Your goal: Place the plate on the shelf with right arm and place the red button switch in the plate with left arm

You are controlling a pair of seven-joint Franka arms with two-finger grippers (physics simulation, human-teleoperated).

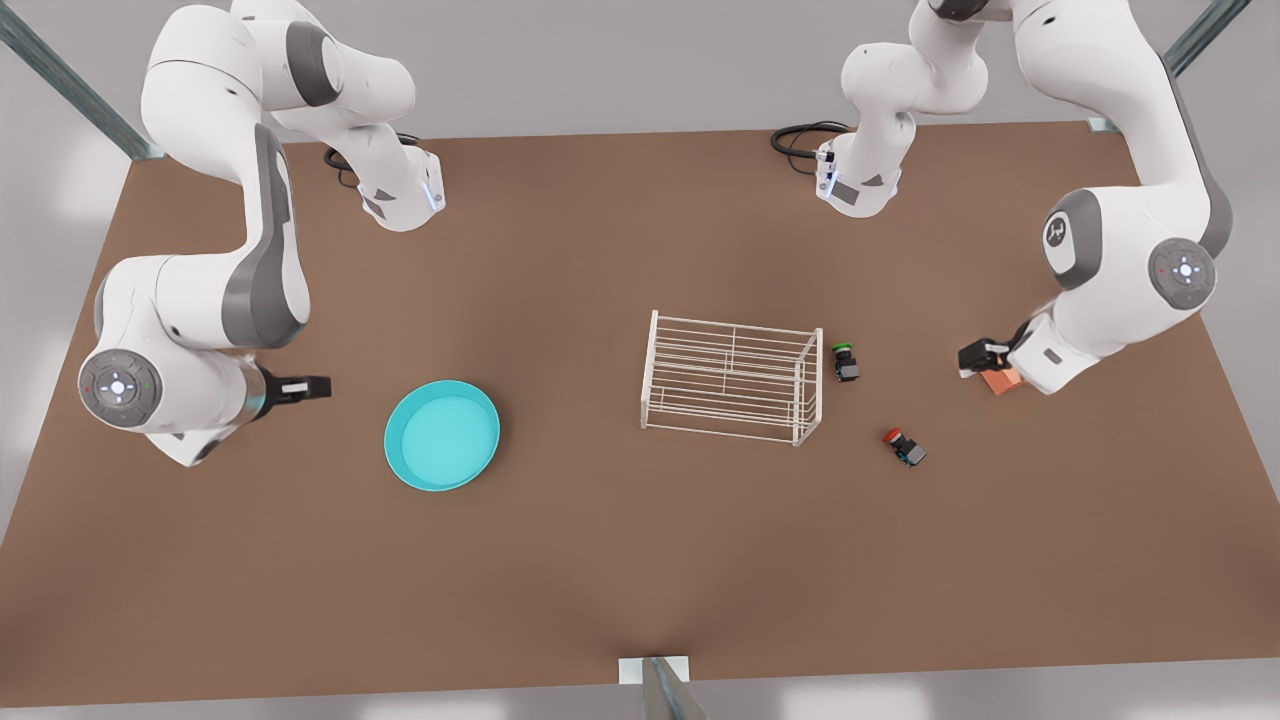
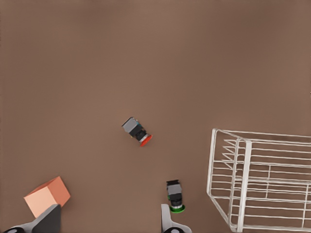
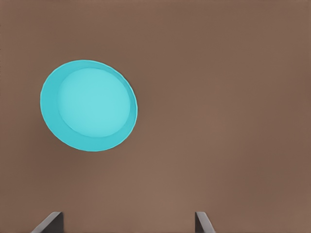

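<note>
Both arms staged high, nothing gripped: right gripper [image 1: 318,387] fingers apart near round turquoise plate [image 1: 442,434], white wire shelf [image 1: 732,377] bare; left gripper [image 1: 972,358] fingers apart above orange cube [image 1: 1000,380], red-capped button switch [image 1: 904,445] lying toppled nearby

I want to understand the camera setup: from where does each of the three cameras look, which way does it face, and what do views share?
Front view: high above the table, looking steeply down; both white arms show, right tool near the plate, left tool by the orange cube.
Left wrist view: on the left arm, facing down at the red button switch, green switch, shelf; its open fingertips show.
Right wrist view: facing down at the plate; open fingertips show.
Shared: the front view has everything both wrist views show.
</note>
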